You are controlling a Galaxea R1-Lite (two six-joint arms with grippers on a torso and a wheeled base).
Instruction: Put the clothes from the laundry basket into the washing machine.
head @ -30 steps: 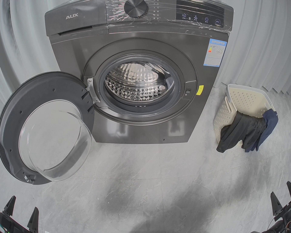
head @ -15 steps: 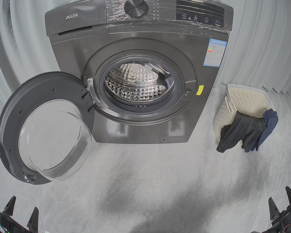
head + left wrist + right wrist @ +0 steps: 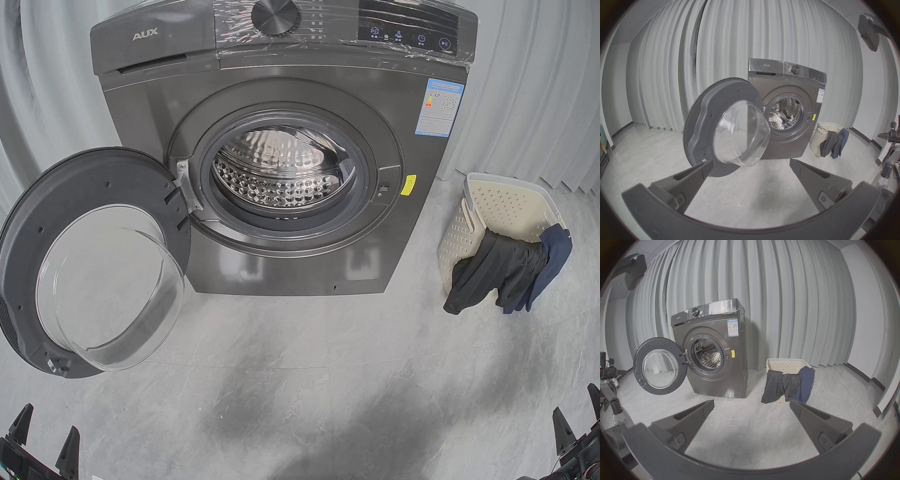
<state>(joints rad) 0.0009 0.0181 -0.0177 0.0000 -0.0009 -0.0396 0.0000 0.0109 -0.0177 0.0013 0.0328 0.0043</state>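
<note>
Nothing picked up yet: left gripper (image 3: 49,420) and right gripper (image 3: 575,403) hang low, fingers spread and empty. Next, I'd say, the right must reach the clothes (image 3: 494,269) draped over the basket (image 3: 500,197).

Grey marble-look tile floor (image 3: 300,375) with faint grout lines. Pleated pale grey curtain (image 3: 531,94) hangs ceiling to floor across the back of the room. Plain white wall (image 3: 868,318) at the side, dark skirting board (image 3: 862,373) along its foot, meeting the floor
</note>
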